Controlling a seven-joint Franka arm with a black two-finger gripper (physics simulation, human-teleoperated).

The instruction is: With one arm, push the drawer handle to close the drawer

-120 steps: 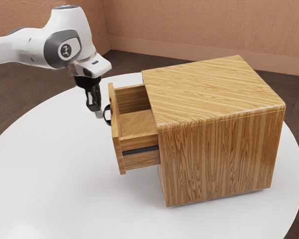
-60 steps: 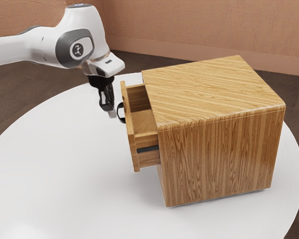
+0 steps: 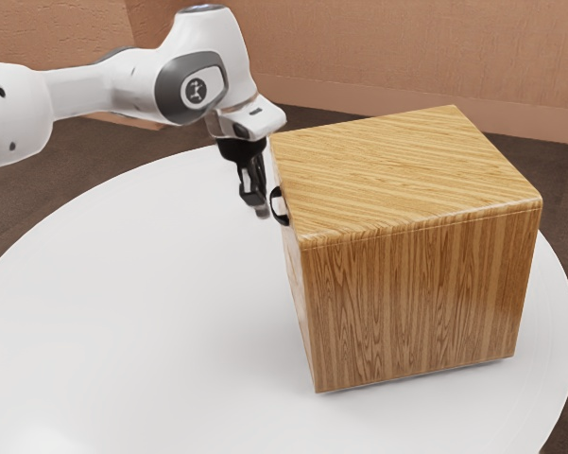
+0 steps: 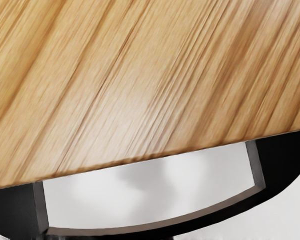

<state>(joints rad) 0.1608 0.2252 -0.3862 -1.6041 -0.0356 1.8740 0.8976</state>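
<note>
Exterior view has the white arm (image 3: 80,95) coming in from the upper left of the frame, over a white round table (image 3: 123,303). Next over, left of centre in the upper half, hangs the black gripper (image 3: 261,209), right beside the handle (image 3: 274,210). Can't tell if it's open or closed, sorry, and I can't make out actual contact either. The handle is a dark bow on the near-centre left face of the wooden cabinet (image 3: 406,175), and the drawer (image 3: 294,265) sits there too, looking pretty much flush, so I'd call the job done or nearly so. In the wrist view, the bow curves out past the wood across the lower part of the frame.

Handling-wise, my guess is the bow's rigid and smooth, not fragile, so a tip could skate off the curve. No need to grab it: push mid-bow, straight toward the cabinet. Drawer's probably light on its runners, cabinet much heavier. Just ease off once it bottoms out, or the whole box might shift.
</note>
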